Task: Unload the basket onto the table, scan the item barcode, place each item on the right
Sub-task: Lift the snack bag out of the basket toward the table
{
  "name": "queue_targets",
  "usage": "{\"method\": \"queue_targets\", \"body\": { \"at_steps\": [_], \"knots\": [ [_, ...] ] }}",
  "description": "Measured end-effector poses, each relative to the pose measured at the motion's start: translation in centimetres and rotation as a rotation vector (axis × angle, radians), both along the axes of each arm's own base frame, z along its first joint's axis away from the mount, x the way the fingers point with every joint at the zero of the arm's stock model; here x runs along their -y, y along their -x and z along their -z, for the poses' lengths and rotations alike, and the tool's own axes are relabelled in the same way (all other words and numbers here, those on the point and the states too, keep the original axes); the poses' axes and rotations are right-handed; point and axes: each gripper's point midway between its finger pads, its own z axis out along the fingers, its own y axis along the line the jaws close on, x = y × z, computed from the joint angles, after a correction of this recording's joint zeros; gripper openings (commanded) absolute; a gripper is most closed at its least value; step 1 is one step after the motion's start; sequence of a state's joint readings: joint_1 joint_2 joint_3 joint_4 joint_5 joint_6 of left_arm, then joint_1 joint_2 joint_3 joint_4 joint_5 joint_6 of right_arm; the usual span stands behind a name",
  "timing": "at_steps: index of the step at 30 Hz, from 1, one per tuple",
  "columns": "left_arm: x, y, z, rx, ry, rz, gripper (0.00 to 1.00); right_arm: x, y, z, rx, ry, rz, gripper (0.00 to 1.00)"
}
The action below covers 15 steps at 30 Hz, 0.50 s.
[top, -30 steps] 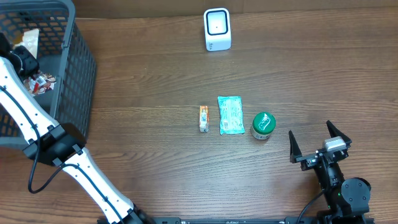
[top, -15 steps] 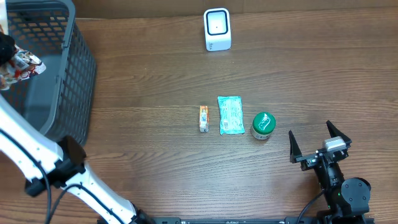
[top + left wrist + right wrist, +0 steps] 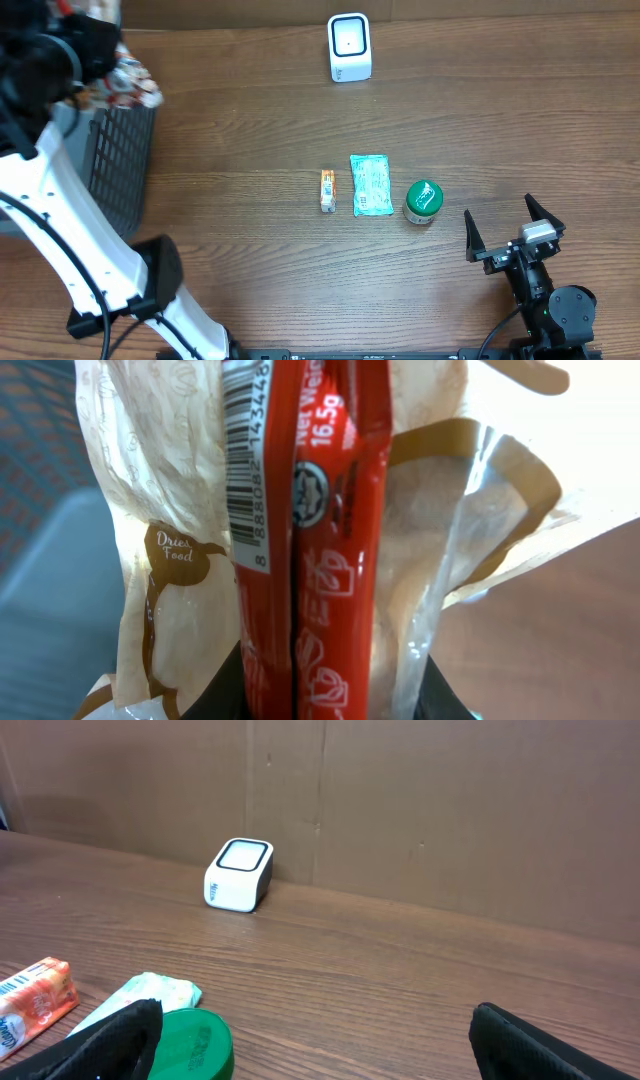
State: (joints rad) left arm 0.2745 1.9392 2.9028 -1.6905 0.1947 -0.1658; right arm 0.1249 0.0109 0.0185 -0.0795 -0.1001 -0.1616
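Fingers of left gripper (image 3: 112,76) pinch a packet (image 3: 325,550) beside the basket (image 3: 125,150) in the bench's (image 3: 250,270) far-left corner, its inside hidden; right gripper (image 3: 498,207) gapes empty. Only the left wrist view shows the barcode (image 3: 248,470).

Counter (image 3: 250,230): wood-grain surface, looking smooth and giving off a faint sheen.
Snack packet (image 3: 330,560), centre of the left wrist view: glossy, crinkling plastic film in red and cream, catching light.
Basket (image 3: 128,150), upper left overhead: dark plastic mesh, appearing matt.
Scanner (image 3: 349,47): smooth white plastic, shining slightly.
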Motion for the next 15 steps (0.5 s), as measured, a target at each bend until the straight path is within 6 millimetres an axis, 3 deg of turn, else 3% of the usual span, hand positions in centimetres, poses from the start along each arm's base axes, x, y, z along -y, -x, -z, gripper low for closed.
{"method": "queue_targets", "body": {
  "at_steps": [4, 7, 15],
  "knots": [
    [2.8, 1.2, 2.5, -0.123, -0.026, 0.045, 0.04, 0.0, 0.0, 0.0, 0.0, 0.0, 0.0, 1.0],
    [4.4, 2.1, 6.1, -0.263, -0.03, 0.082, 0.04, 0.0, 0.0, 0.0, 0.0, 0.0, 0.0, 1.0],
    [7.8, 4.1, 19.4, -0.691, -0.026, 0.18, 0.04, 0.0, 0.0, 0.0, -0.001, 0.0, 0.0, 1.0]
  ]
}}
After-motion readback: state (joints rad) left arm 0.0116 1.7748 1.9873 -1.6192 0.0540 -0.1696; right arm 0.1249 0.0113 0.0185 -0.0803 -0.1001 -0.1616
